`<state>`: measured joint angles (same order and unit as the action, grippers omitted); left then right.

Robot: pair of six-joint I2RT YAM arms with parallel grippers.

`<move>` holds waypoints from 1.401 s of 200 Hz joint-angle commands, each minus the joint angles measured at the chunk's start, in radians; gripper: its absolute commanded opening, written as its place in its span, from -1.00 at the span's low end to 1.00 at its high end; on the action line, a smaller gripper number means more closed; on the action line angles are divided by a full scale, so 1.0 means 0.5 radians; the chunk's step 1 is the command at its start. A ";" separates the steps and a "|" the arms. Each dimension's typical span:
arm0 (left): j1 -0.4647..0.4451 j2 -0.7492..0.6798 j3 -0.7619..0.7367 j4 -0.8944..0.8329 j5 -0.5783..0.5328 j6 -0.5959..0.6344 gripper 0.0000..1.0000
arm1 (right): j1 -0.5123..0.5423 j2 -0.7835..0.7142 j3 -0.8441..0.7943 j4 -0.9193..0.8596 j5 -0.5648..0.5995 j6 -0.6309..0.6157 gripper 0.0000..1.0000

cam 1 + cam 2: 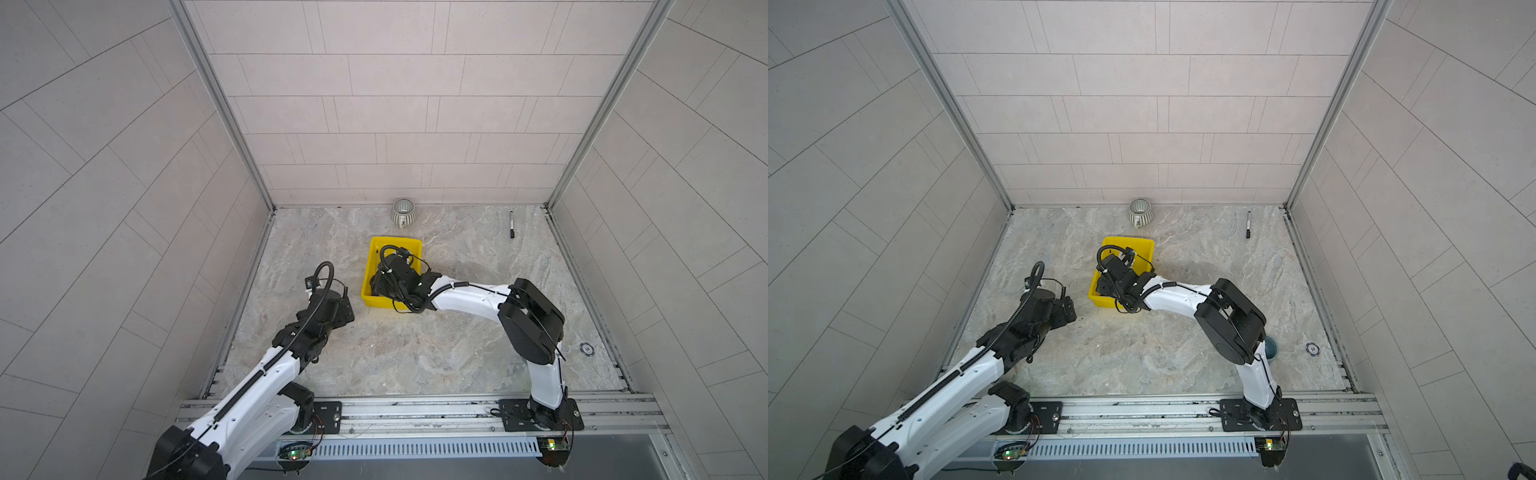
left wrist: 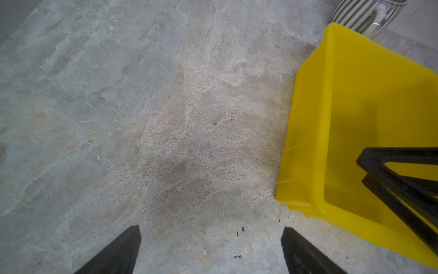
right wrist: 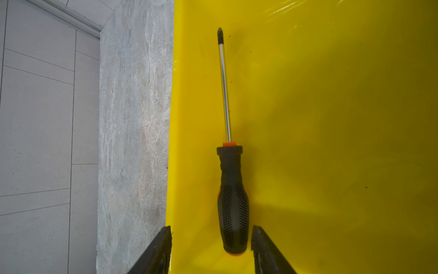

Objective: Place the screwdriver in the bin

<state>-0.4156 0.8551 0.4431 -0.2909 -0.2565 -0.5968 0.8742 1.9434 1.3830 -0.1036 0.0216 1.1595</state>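
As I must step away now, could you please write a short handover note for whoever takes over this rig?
The slim screwdriver with black-and-orange handle lies flat inside the shallow yellow plastic bin.
The right pincer is open, straddling the handle without gripping it.
The left pincer is open and empty above the marbled tabletop, beside the bin.
Done: screwdriver in bin.
Left: probably just lifting the right pincer clear.

We saw white arm shells (image 1: 465, 301), black joint housings (image 1: 534, 324), black corrugated conduit (image 1: 325, 264) plus thin black cables (image 1: 486, 287) along both, black base plates (image 1: 515, 413) with silver screws (image 1: 576, 412), left gripper (image 2: 211, 227) fingers (image 2: 118, 251) tapered matte black.
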 commanded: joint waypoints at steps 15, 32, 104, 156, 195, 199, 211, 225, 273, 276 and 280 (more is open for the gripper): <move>-0.007 -0.031 -0.042 0.183 -0.071 0.095 1.00 | -0.019 -0.622 -0.164 -0.204 0.408 -0.584 0.25; -0.007 -0.013 0.022 0.252 -0.168 0.126 1.00 | -0.063 -0.912 -0.293 -0.317 0.738 -1.083 0.39; -0.002 0.295 0.179 0.706 -0.835 0.917 1.00 | -0.778 -1.827 -1.181 -0.005 1.339 -1.986 0.57; 0.017 0.828 -0.052 1.766 -0.958 1.445 1.00 | -1.114 -1.803 -1.697 0.616 1.338 -2.240 0.67; 0.120 1.340 0.059 2.144 -0.814 1.579 1.00 | -1.375 -1.431 -1.842 1.062 1.253 -2.170 0.69; 0.140 1.383 0.058 2.208 -0.809 1.589 1.00 | -1.388 -1.383 -1.852 1.116 1.249 -2.156 0.69; 0.177 1.456 0.062 2.283 -0.800 1.611 1.00 | -1.416 -1.232 -1.895 1.345 1.226 -2.165 0.69; 0.249 1.463 0.076 2.260 -0.804 1.520 1.00 | -1.415 -1.062 -1.964 1.683 1.194 -2.215 0.69; 0.570 1.398 -0.098 2.417 -0.395 1.182 1.00 | -1.451 -0.841 -2.011 2.039 0.989 -2.279 0.71; 0.578 1.412 -0.110 2.441 -0.387 1.169 1.00 | -1.451 -0.842 -2.014 2.031 0.971 -2.284 0.71; 0.593 1.440 -0.120 2.459 -0.386 1.146 1.00 | -1.451 -0.836 -2.018 2.046 0.972 -2.286 0.71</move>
<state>-0.1509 1.5604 0.4252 0.8391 -0.5285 0.0681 0.1555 1.5154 0.3897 0.7811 0.5835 0.0479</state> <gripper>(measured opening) 0.999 0.854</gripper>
